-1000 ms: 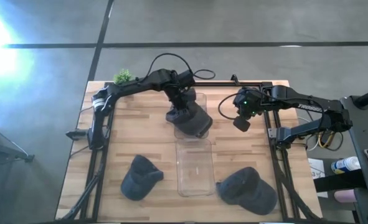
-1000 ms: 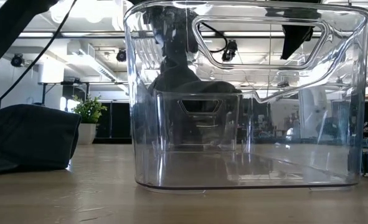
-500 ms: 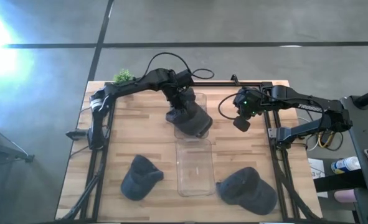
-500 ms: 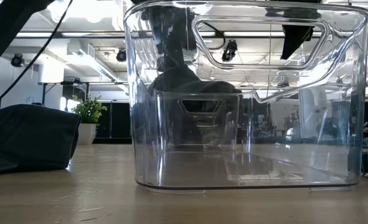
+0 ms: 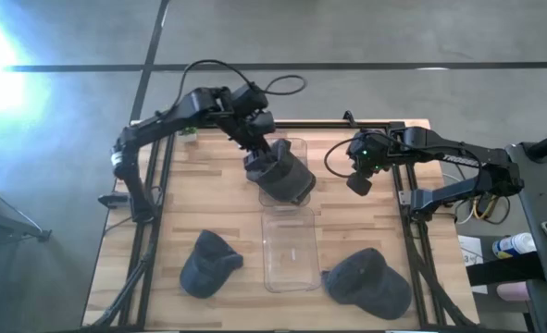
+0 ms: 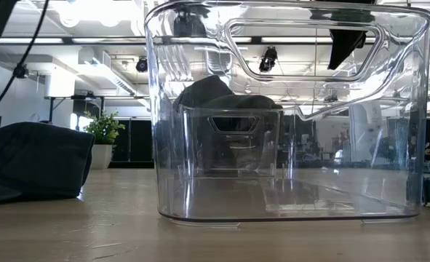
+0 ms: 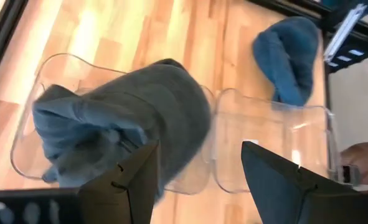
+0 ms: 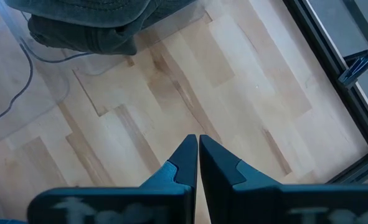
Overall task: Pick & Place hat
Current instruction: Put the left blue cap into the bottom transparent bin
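A dark grey hat point(image 5: 284, 178) lies in the far clear bin point(image 5: 298, 148), bulging over its rim. It also shows in the left wrist view point(image 7: 127, 118) and, through the near bin, in the low view point(image 6: 215, 91). My left gripper point(image 5: 255, 155) is open above the hat's far left side, its fingers point(image 7: 137, 177) clear of the cloth. My right gripper point(image 5: 358, 182) is shut and empty above the bare wood to the right of the bin point(image 8: 198, 146).
An empty clear bin point(image 5: 289, 248) stands right in front of the far one. Two more dark hats lie on the table, one near left point(image 5: 208, 262) and one near right point(image 5: 367, 282). A small green plant point(image 5: 188, 134) stands at the far left corner.
My left gripper has risen off the hat and drawn back toward the table's far left, its arm swinging outward. The hat has stayed in the far bin.
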